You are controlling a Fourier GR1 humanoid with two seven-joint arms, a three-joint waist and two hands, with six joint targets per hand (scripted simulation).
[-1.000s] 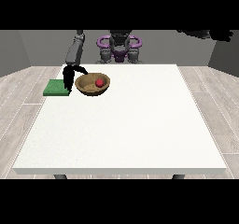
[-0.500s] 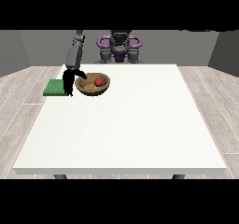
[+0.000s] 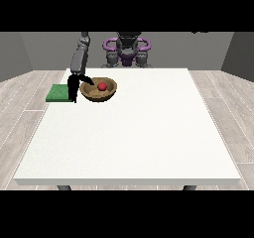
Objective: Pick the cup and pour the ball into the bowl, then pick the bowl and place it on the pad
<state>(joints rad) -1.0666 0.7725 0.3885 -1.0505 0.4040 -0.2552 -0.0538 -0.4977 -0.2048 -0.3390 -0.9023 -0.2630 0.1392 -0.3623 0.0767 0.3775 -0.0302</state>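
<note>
At the far left of the white table [image 3: 129,138], a flat green pad [image 3: 58,92] is lying against the table's left edge, near the back. Just to its right, the black hand at the view's left [image 3: 75,86] is hanging down from a grey arm [image 3: 79,58] that is reaching forward from the robot's shoulder. The hand is sitting between the pad and the bowl, overlapping the pad's right end. Its fingers are pointing downward toward the table beside the bowl, while a dark thumb-like part is stretching to the right and seems to be meeting the bowl's left rim. From this view it looks as though the hand is pinching that rim, though the hand is small here and the contact is hard to confirm.

Right of the hand, the brown wooden bowl [image 3: 105,95] is sitting upright on the table, just beside the pad but not on it. A red ball [image 3: 102,87] is resting inside the bowl, a little back of its centre.

Further right and behind the table's back edge, the robot's torso [image 3: 127,51] is facing the camera, with purple rings at its hips. The rest of the tabletop is stretching toward the camera and to the right, and a pale plank floor [image 3: 20,118] is showing on both sides of it.
</note>
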